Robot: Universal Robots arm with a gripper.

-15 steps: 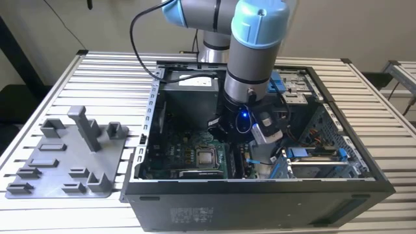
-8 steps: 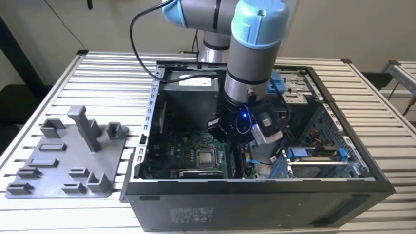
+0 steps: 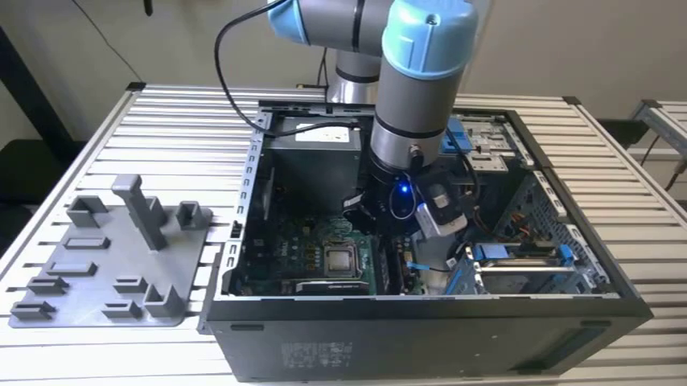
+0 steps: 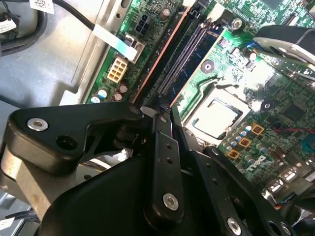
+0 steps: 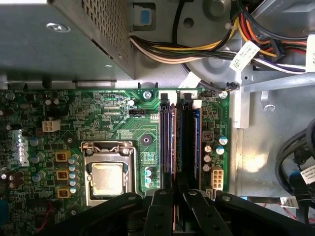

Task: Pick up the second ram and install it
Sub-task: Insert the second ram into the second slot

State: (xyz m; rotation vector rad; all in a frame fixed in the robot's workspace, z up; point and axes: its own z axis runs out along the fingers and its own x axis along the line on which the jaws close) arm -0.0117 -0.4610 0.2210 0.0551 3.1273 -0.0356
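Grey plastic makes up the holder tray (image 3: 161,265), which lies on the slatted table (image 3: 108,354) at nine o'clock of the open computer case (image 3: 429,346) in the exterior view. In that view the tray's blocks stand upright.

Inside the case the green motherboard (image 3: 290,261) lies flat, with the square silver processor (image 3: 341,259) in its socket. The Universal Robots arm (image 3: 413,96) comes down into the case from twelve o'clock, and its wrist hangs just beside the processor at about two o'clock of it.

In the first wrist view the gripper (image 5: 176,194) sits over the memory slots, between the processor and a white power connector (image 5: 216,177). Its black fingers (image 5: 162,216) are drawn close together and pinch the near end of the second ram (image 5: 171,142). This slim dark stick, seen edge-on, runs along the slot row just beside another stick (image 5: 197,142) with a bluish edge. Whether it is pressed fully home I cannot tell.

In the second wrist view the gripper (image 4: 166,110) shows the same narrow stance above the slots.
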